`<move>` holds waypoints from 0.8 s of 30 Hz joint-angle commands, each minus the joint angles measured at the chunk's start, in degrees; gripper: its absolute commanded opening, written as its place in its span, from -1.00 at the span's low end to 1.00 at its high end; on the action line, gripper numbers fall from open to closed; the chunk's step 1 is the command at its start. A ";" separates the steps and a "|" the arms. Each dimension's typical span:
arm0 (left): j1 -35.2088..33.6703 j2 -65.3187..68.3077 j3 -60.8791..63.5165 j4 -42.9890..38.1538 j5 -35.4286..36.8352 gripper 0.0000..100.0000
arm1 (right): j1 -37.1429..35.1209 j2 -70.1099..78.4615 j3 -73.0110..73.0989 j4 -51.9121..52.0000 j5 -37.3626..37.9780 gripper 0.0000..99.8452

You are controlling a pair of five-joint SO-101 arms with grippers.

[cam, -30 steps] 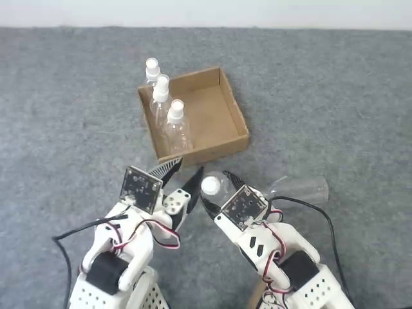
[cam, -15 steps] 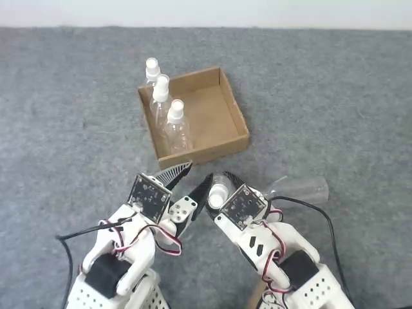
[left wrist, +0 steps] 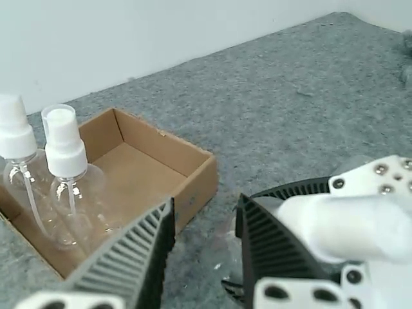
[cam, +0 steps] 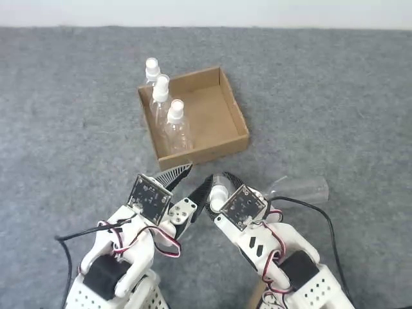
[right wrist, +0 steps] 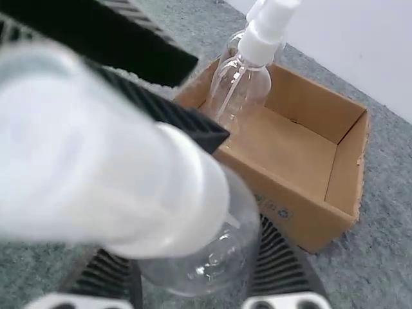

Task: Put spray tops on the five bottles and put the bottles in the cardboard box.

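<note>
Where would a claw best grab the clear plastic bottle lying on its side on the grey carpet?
Probably around the middle of its round body, coming straight down from above. The clear plastic bottle lies flat on the grey carpet, so both long sides are free for a claw to straddle it across its length. The tapering neck end looks likelier to slip out.

Small print on the cardboard box (right wrist: pixel 291 201) cannot be read.
</note>
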 commanded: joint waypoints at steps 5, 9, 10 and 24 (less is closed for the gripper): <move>1.76 -0.88 0.92 1.76 -2.99 -0.70 | 0.57 -1.71 -2.90 -1.19 0.26 -0.99; 0.18 -0.88 -2.07 3.52 -2.90 -0.70 | 0.57 -1.63 -2.90 -1.19 0.26 -0.99; -0.88 -0.88 -3.38 4.40 -2.90 -0.70 | 0.57 -1.63 -2.90 -1.10 0.26 -0.99; -27.69 -0.88 -9.98 6.24 1.14 -0.70 | 3.91 -1.63 -2.99 2.07 0.18 -0.99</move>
